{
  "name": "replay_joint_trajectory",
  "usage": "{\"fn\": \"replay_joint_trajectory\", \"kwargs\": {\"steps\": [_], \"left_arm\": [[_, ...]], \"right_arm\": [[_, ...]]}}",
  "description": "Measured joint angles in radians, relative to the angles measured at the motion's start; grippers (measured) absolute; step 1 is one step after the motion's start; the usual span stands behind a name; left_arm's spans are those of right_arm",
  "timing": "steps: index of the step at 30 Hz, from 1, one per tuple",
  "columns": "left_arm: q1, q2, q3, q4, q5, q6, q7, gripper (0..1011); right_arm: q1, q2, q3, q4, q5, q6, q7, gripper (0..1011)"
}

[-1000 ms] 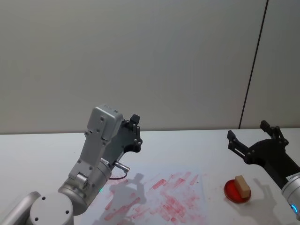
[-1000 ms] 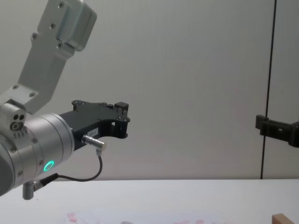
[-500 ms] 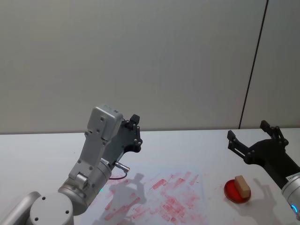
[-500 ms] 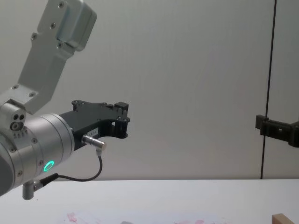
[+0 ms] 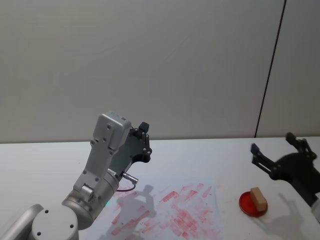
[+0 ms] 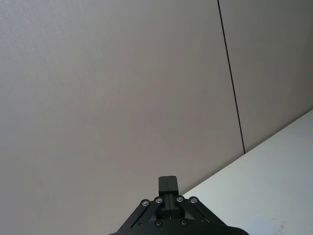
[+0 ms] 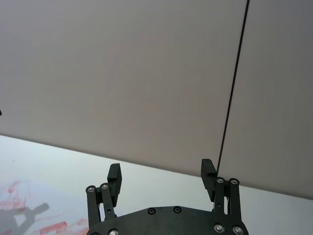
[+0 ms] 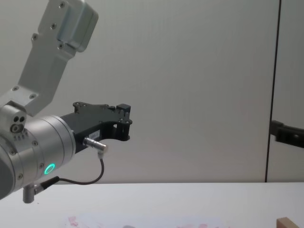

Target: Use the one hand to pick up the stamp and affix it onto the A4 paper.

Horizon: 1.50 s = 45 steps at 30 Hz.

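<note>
A white table [image 5: 45, 160] spans the foreground, meeting a plain grey wall [image 5: 150, 65] behind it. A thin dark seam [image 5: 270, 68] runs down the wall on the right. A shallow round red dish [image 5: 245, 204] sits on the table's right part.

Looking down from the head onto the table [image 5: 210, 155] and A4 paper [image 5: 170, 210]; skimming low across that same table from the chest; aiming both wrist cameras outward, sharing the wall [image 6: 122, 73] and its dark seam [image 7: 234, 88].

Wooden stamp [image 5: 257, 199] rests on red pad [image 5: 246, 204], right of red-marked A4 paper [image 5: 165, 210].
</note>
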Motion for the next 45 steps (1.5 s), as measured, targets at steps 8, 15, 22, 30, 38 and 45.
{"fn": "replay_joint_trajectory", "kwargs": {"steps": [8, 15, 22, 30, 38, 45], "left_arm": [[0.000, 0.000, 0.000, 0.000, 0.000, 0.000, 0.000, 0], [0.000, 0.000, 0.000, 0.000, 0.000, 0.000, 0.000, 0], [0.000, 0.000, 0.000, 0.000, 0.000, 0.000, 0.000, 0], [0.000, 0.000, 0.000, 0.000, 0.000, 0.000, 0.000, 0], [0.000, 0.000, 0.000, 0.000, 0.000, 0.000, 0.000, 0], [0.000, 0.000, 0.000, 0.000, 0.000, 0.000, 0.000, 0]], "right_arm": [[-0.069, 0.070, 0.043, -0.031, 0.056, 0.012, 0.001, 1001], [-0.104, 0.108, 0.067, -0.037, 0.096, 0.053, 0.004, 1001], [-0.095, 0.108, 0.069, -0.011, 0.124, 0.105, 0.031, 1001], [-0.054, 0.078, 0.051, 0.041, 0.139, 0.172, 0.062, 1001], [-0.021, 0.048, 0.030, 0.085, 0.127, 0.208, 0.081, 1001], [0.002, 0.024, 0.011, 0.120, 0.092, 0.222, 0.083, 1001]]}}
